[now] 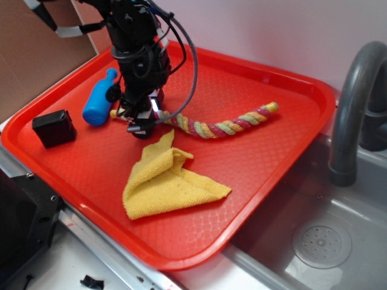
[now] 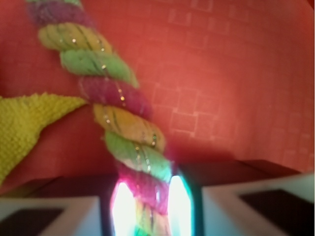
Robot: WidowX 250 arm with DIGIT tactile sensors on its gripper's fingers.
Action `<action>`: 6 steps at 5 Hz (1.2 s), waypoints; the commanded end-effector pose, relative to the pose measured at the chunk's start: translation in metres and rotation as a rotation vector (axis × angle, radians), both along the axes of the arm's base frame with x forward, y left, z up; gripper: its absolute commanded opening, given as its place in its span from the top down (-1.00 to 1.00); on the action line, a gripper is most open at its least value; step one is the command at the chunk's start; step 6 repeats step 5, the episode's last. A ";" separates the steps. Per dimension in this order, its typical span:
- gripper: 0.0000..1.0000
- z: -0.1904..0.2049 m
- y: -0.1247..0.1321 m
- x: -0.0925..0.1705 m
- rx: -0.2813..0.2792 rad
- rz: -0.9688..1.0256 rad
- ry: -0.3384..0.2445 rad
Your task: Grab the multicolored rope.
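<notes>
Multicolored rope (image 1: 219,126), mid-frame on red tray (image 1: 260,84): left end pinched between narrow fingers of gripper (image 1: 143,122); risk, grip so near the tip slips off, or snags yellow cloth (image 1: 164,181) beside it

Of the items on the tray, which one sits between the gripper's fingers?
The multicolored rope: its near end lies between the gripper fingers. The cloth, bottle and black box lie apart.

txt: none legible | labels/brands/nos.: none seen, either view | blue bottle (image 1: 98,99): no print made out | black box (image 1: 54,128): faces plain | red tray (image 1: 254,84): grid emboss only, no marking read
</notes>
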State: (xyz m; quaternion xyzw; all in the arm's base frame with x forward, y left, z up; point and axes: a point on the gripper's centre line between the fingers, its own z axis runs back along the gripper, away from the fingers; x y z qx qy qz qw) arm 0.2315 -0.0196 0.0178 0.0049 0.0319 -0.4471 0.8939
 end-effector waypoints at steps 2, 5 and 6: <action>1.00 0.142 -0.026 -0.013 0.012 0.687 -0.148; 1.00 0.203 -0.036 -0.031 -0.035 1.110 -0.093; 1.00 0.203 -0.036 -0.031 -0.035 1.110 -0.093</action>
